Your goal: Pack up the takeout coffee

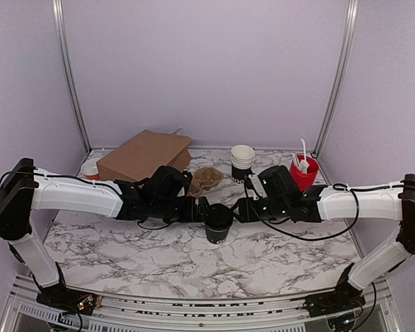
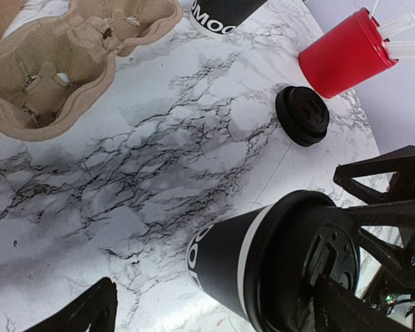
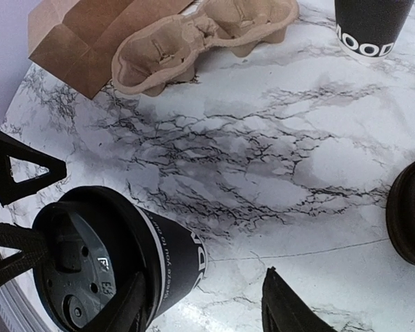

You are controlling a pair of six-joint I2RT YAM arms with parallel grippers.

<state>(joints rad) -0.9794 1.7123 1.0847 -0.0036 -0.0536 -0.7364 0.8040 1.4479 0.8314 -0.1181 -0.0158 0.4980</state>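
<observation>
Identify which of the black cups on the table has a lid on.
The single cup standing alone at mid-table: a black lid closes it. The other cups, stacked at the back, are lidless with white rims.

A white marble table [image 1: 277,256] with dark veins stands against a plain lilac wall [image 1: 207,69], with a metal post [image 1: 69,76] rising at each back corner. At the back left a brown paper bag [image 1: 144,155] lies on its side. Just beside it, toward the middle, sits a tan cardboard cup carrier [image 1: 206,180] with its pockets facing up. A small white cup [image 1: 90,169] with an orange band peeks out to the left of the bag. Right of the carrier a stack of cups [image 1: 242,161], black with white rims, stands upright. Farther right is a red holder [image 1: 304,173] with white plastic pieces [image 1: 303,153] poking out of its top. A low pile of lids [image 2: 302,115], black and round, lies near the holder without touching it.
</observation>
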